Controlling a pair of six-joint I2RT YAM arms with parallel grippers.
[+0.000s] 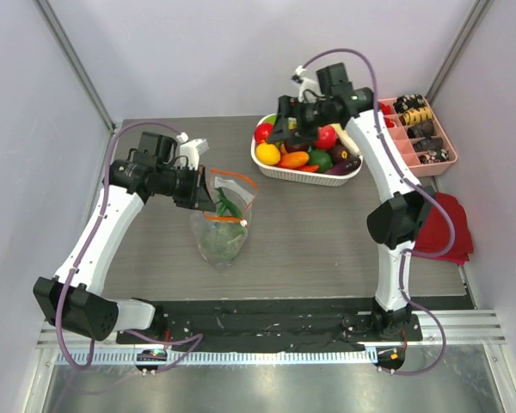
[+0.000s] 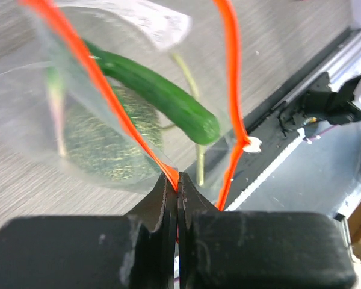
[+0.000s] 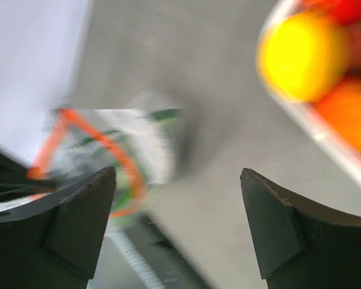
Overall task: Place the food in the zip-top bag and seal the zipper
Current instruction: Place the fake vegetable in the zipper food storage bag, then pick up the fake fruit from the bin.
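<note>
Left gripper (image 2: 178, 183): fingers pressed together, pinching the orange-red zipper (image 2: 105, 96) on one lip of the zip-top bag (image 1: 224, 231). The bag's mouth gapes, and it hangs from the claw above the table (image 1: 327, 245). Contents: dark green cucumber (image 2: 162, 96), grey-green broccoli-like head (image 2: 102, 144). Right gripper (image 3: 177, 177): fingers spread apart, above the white basket (image 1: 279, 173), well apart from the bag, with a yellow fruit (image 3: 301, 54) close by.
</note>
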